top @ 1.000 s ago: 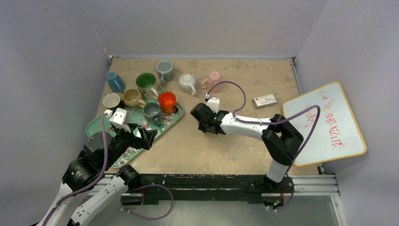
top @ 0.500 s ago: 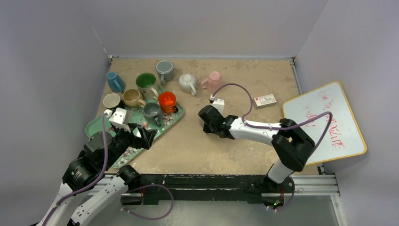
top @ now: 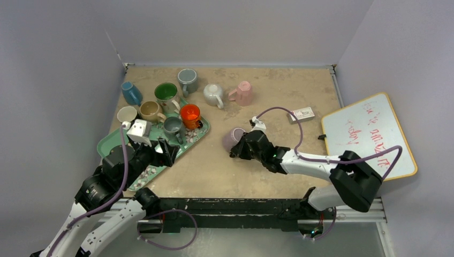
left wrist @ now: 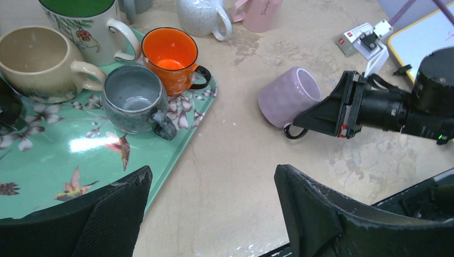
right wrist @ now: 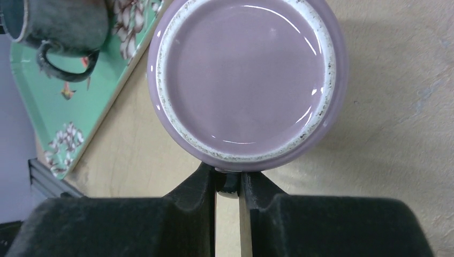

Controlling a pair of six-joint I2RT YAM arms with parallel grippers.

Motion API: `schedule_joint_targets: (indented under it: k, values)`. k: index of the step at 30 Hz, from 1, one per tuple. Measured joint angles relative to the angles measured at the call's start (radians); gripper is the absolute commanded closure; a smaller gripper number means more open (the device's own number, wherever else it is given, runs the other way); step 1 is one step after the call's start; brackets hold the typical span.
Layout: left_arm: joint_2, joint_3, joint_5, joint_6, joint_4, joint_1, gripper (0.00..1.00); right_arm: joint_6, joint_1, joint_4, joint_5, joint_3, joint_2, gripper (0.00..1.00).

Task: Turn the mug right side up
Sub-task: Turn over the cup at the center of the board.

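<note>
**Right hand now pinching the tipped lilac mug's handle**

Nearest, the left hand [left wrist: 211, 184] hangs over the near edge of the green tray [left wrist: 48, 176], fingers wide apart with nothing between them. It is much where it was a second ago.

The right arm has swung its elbow out to the right and dropped lower. The right hand [right wrist: 229, 179] is closed tight on the dark handle of the lilac mug [right wrist: 249, 75].

The mug was hidden under that hand before. Now it shows on its side on the bench [top: 214, 171], just right of the tray's corner, with its base facing the right wrist.

Beyond it, the grey mug [left wrist: 134, 99] and orange mug [left wrist: 171, 53] stand unmoved on the tray.

The lilac mug's mouth is out of sight and its handle is mostly buried between the fingers. I can't tell whether it rests on the bench or is just lifted.
</note>
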Motion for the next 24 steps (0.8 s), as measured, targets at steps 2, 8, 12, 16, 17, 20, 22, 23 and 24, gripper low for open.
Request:
schedule_joint_targets:
  k: [2, 8, 12, 16, 17, 20, 22, 23, 24]
  values:
    - [0.006, -0.001, 0.004, -0.025, 0.002, 0.0, 0.19, 0.001, 0.0, 0.02, -0.019, -0.027, -0.03, 1.0]
    - [0.056, -0.053, 0.069, -0.144, 0.048, 0.0, 0.18, 0.018, 0.0, 0.118, -0.095, -0.085, -0.179, 1.0]
    - [0.086, -0.145, 0.187, -0.209, 0.121, 0.0, 0.14, 0.026, 0.0, 0.218, -0.127, -0.124, -0.27, 1.0]
    - [0.134, -0.181, 0.305, -0.242, 0.204, 0.0, 0.1, 0.026, 0.0, 0.291, -0.164, -0.137, -0.275, 1.0]
    - [0.144, -0.183, 0.326, -0.249, 0.221, 0.0, 0.09, 0.026, 0.0, 0.303, -0.169, -0.138, -0.273, 1.0]
    - [0.163, -0.193, 0.386, -0.271, 0.288, 0.0, 0.09, 0.03, 0.001, 0.346, -0.191, -0.143, -0.271, 1.0]
    - [0.164, -0.209, 0.412, -0.285, 0.324, 0.0, 0.09, 0.031, 0.001, 0.364, -0.201, -0.143, -0.271, 1.0]
    - [0.161, -0.223, 0.428, -0.292, 0.345, 0.0, 0.09, 0.031, 0.001, 0.373, -0.207, -0.143, -0.271, 1.0]
    - [0.159, -0.233, 0.436, -0.299, 0.358, 0.0, 0.1, 0.031, 0.001, 0.38, -0.214, -0.143, -0.271, 1.0]
